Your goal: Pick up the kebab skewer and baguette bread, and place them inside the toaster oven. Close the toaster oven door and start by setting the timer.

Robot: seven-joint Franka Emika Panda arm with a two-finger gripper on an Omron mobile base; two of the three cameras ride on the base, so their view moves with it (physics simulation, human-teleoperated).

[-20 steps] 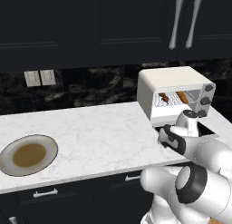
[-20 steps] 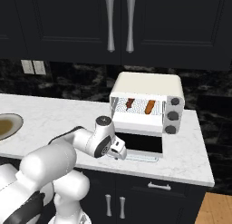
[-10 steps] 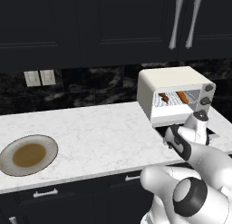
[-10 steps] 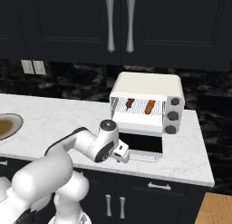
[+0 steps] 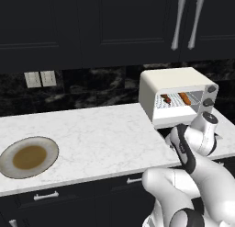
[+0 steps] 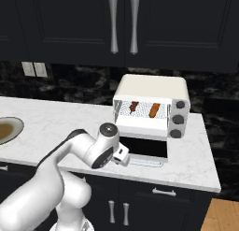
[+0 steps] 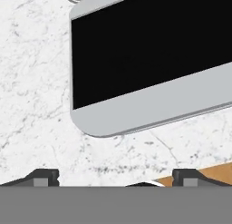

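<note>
The cream-white boxy toaster oven [image 6: 151, 106] stands at the far right of the white marble counter [image 5: 98, 141], against the black stone backsplash, and its dark glass door with the pale frame [image 7: 149, 64] is dropped fully open, lying flat out over the counter in front of it. Inside, on the wire rack, the short kebab skewer with its dark red and brown chunks [image 6: 134, 106] sits to the left and the orange-brown baguette bread [image 6: 154, 110] lies just beside it to the right; from the other side they show as the skewer [image 5: 166, 99] and the loaf [image 5: 184, 98] again, both well inside the cavity. The white arm reaches low in front of the oven, and its two-finger gripper [image 7: 115, 177] hangs above the counter close to the front edge of the lowered door, looking down on the glass panel. Its dark fingertips [image 7: 44, 177] stand wide apart with nothing between them, and they touch neither the door nor the marble. Well apart, at the left end of the counter, rests a round grey plate with a brown centre [image 5: 28, 157].
</note>
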